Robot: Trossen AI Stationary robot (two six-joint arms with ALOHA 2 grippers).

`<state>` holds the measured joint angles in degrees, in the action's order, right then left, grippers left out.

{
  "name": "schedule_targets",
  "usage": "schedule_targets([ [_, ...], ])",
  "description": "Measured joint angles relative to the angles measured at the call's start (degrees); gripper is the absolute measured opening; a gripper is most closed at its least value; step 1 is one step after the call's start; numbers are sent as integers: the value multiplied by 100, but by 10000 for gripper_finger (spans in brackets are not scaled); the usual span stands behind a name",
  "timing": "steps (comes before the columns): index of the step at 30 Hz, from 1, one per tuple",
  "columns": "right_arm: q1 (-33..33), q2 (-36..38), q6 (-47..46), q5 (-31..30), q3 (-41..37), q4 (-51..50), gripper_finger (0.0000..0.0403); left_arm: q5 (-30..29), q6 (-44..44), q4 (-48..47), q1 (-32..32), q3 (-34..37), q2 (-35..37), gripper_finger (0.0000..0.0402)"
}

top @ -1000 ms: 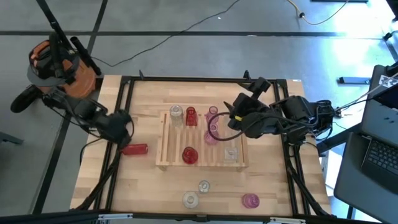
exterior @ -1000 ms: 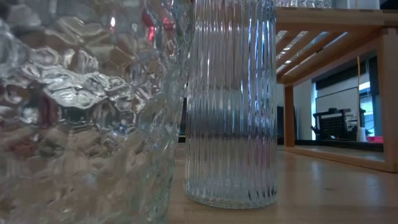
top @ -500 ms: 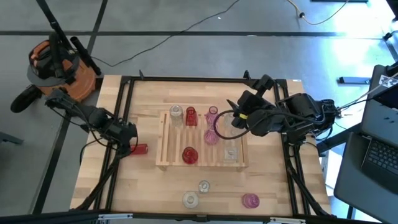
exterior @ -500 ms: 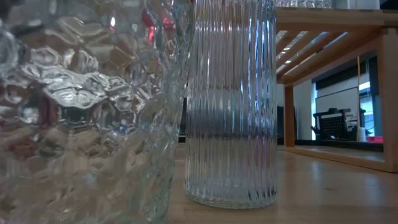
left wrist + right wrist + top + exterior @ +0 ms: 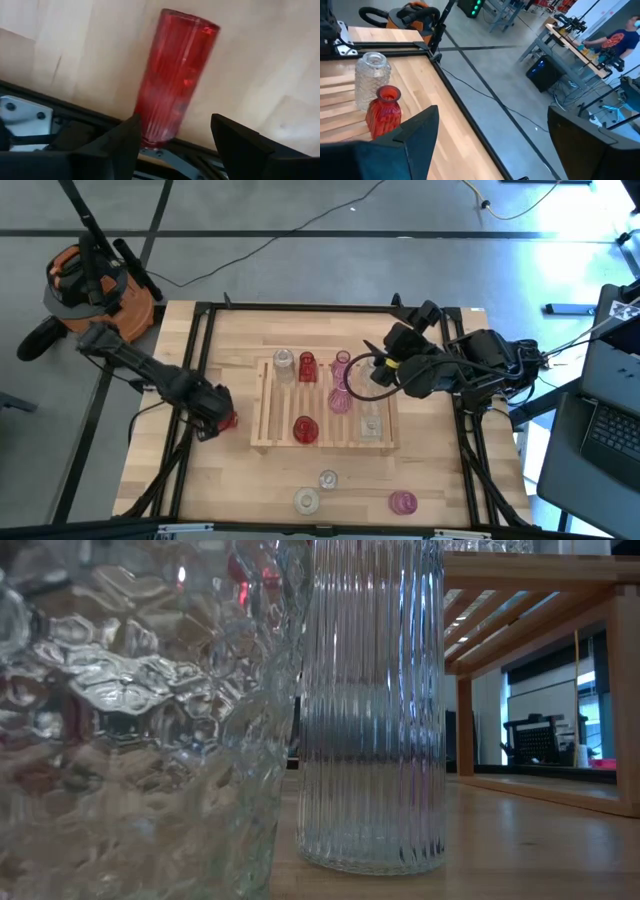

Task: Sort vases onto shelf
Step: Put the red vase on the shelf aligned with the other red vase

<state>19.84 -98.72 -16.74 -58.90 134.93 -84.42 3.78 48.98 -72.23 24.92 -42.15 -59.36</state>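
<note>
- Vase, red (image 5: 177,80), lies on its side on the tabletop (image 5: 170,480), left of the shelf (image 5: 262,432).
- Left gripper (image 5: 215,415) sits over it, jaws parted, the glass between the fingers (image 5: 112,145).
- Right gripper (image 5: 372,370) hangs open above the shelf, beside a pink vase (image 5: 342,364).

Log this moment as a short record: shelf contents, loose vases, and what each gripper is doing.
shelf: six vases stand on it, among them a clear one and a red one
front of table: two clear vases, one pink vase
lying red vase: on its side, left of the shelf
left gripper: open, fingers either side of the lying red vase's base
right gripper: open, over the shelf's right half by a pink vase
</note>
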Motion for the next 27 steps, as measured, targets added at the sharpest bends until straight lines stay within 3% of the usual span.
schedule_targets([
  [9,0,0,47,310,0,121,319,-264,-809,289,-329,9,-588,234],
  [20,7,0,51,860,0,122,319,752,-1063,1411,-872,1056,-646,234],
  [27,4,0,50,877,0,120,319,1024,-1027,1748,-1050,1191,-633,234],
])
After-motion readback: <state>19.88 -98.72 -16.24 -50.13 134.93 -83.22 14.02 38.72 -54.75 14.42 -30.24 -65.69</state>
